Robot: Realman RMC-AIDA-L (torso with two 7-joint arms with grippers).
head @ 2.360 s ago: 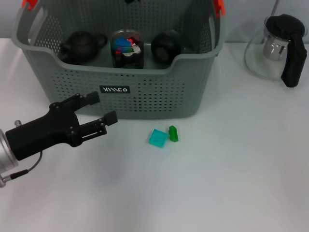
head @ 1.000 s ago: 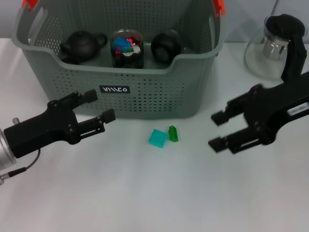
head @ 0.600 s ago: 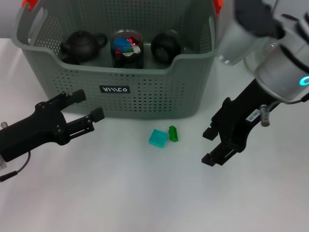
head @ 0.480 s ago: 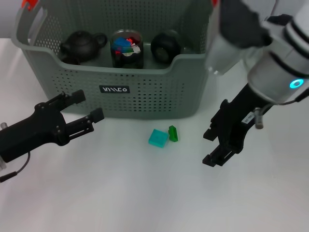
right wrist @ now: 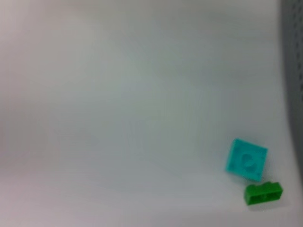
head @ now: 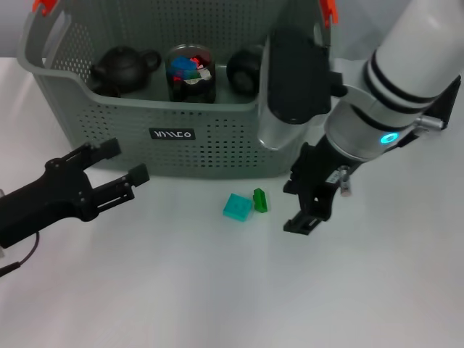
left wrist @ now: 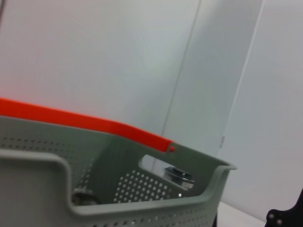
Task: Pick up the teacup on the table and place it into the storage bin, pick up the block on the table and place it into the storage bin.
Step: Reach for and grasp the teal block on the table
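The grey perforated storage bin (head: pixel 217 138) stands at the back of the white table. Before it lie a teal block (head: pixel 237 206) and a small green block (head: pixel 260 200), touching. My right gripper (head: pixel 296 206) hangs open just right of the green block, nothing between its fingers. My left gripper (head: pixel 124 160) is open and empty at the bin's front left. No teacup shows on the table. The right wrist view shows the teal block (right wrist: pixel 246 159) and the green block (right wrist: pixel 263 193); the left wrist view shows the bin's rim (left wrist: pixel 142 189).
Inside the bin stand a black teapot (head: pixel 119 69), a glass jar (head: pixel 190 72) holding coloured pieces, and a dark round vessel (head: pixel 243 67) partly behind my right arm. Orange clips (head: pixel 328 10) mark the bin's handles. Bare table lies in front of the blocks.
My right arm has come in from the right and moved left, close beside the green block. My left gripper has drawn back a little to the left. The blocks have not moved.
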